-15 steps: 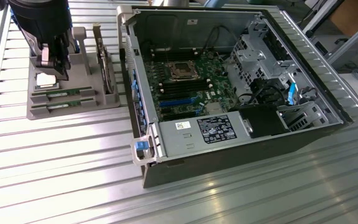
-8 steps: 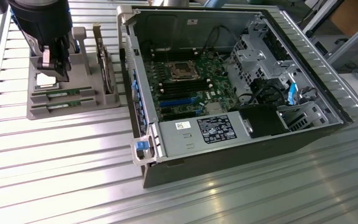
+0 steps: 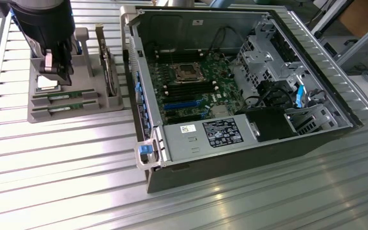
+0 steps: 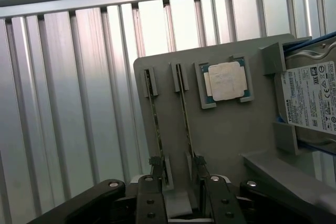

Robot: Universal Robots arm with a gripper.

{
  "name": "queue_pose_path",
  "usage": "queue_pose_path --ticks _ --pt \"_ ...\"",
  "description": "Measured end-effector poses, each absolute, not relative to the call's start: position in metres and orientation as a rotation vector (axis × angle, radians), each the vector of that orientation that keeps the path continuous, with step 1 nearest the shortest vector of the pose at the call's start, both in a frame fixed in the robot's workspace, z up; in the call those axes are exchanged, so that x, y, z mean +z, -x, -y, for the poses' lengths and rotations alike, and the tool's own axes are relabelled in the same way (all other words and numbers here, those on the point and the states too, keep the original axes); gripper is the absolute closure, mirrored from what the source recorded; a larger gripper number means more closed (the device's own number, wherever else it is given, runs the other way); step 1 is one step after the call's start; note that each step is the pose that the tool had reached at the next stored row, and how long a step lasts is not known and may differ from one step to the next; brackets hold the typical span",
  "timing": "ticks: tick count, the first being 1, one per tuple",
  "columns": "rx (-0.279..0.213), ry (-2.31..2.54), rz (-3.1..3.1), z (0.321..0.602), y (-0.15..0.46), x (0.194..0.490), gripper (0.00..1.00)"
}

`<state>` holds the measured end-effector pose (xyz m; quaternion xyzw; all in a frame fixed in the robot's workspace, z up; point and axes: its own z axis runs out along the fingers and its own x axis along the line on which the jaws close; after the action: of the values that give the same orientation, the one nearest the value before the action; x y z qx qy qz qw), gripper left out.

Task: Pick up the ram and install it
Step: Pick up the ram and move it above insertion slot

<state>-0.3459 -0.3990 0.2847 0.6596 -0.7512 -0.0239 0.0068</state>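
Gripper (image 4: 177,167) part open over tray (image 4: 226,135), at ram (image 4: 185,108) ends — centre jaws on one stick only, descend vert., clear of CPU (image 4: 227,81).

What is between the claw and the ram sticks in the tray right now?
Nothing visible. The open claw hangs directly over the tray, above the two ram sticks; the processor and the hard drive lie off to one side.

The ram (image 4: 186,114), a thin green stick with a white label, stands on edge in a gray holder (image 4: 220,140), parallel to 1 matching stick (image 4: 154,119).
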Motion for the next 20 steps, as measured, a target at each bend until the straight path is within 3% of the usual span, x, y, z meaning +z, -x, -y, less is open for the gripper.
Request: queue_pose_path --ticks 20 --pt "-0.075 -2.063 2.35 0.4 0.346 0.269 0.64"
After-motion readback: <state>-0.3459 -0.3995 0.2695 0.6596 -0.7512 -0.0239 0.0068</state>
